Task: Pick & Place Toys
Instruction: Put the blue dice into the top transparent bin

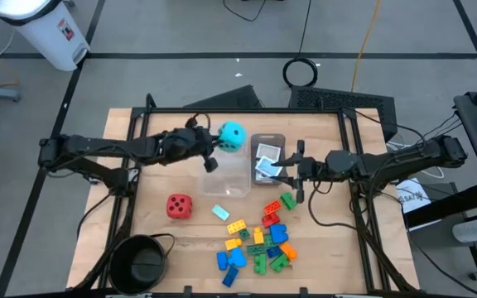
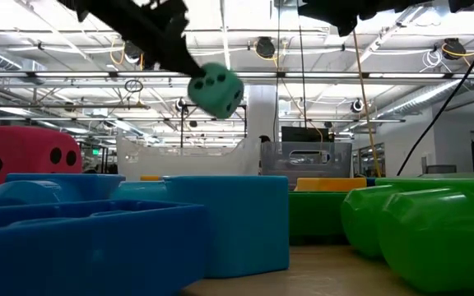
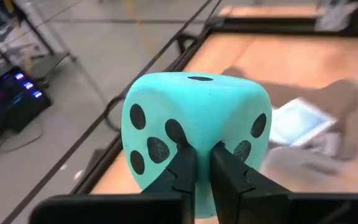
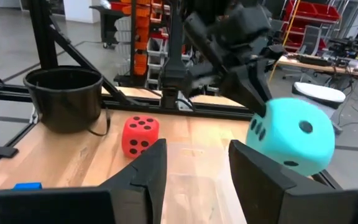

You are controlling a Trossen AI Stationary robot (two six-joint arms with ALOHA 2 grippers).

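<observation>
A teal die [image 1: 233,136] hangs in the air over the far edge of a clear tub [image 1: 227,172], held by my left gripper [image 1: 219,141], which is shut on it; it also shows in the low view [image 2: 216,90] and the right wrist view [image 4: 294,134]. A red die [image 1: 180,206] rests on the table at the near left. Several small bricks [image 1: 259,240] lie in a heap at the near middle. A pale blue brick [image 1: 221,212] lies beside them. My right gripper [image 1: 293,172] is open and empty, at the clear tub's right [image 4: 191,168]. My left gripper pinches a bit of the teal die at one edge [image 3: 199,144], between two spotted faces, with its two nearly closed fingers [image 3: 180,171]. The fingers come slanting down from the table's left. The die hangs lifted clear of table and tub.
A grey tray [image 1: 267,141] with cards stands right of the clear tub, next to my right gripper. A round black bowl [image 1: 142,261] stands at the near left corner. Dark frame rails run along the table's edges.
</observation>
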